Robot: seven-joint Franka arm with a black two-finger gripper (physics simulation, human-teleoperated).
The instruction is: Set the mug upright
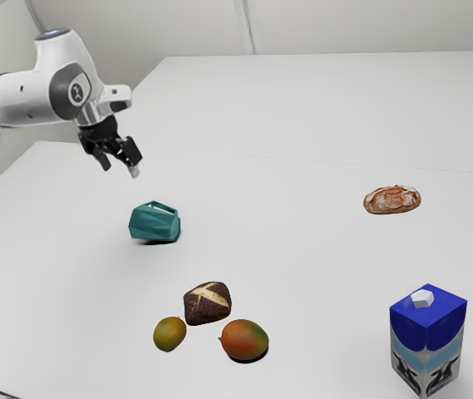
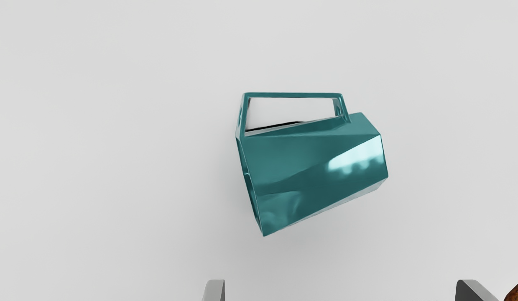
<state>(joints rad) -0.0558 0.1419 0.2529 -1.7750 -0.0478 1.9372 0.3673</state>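
At the exterior view's left, the mug (image 1: pixel 153 224) lies sideways; my empty, wide-open gripper (image 1: pixel 120 169) should clasp squarely, turn slowly.

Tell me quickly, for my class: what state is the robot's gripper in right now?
Gripper: open, its fingers wide apart, holding nothing, above the table and clear of the mug.
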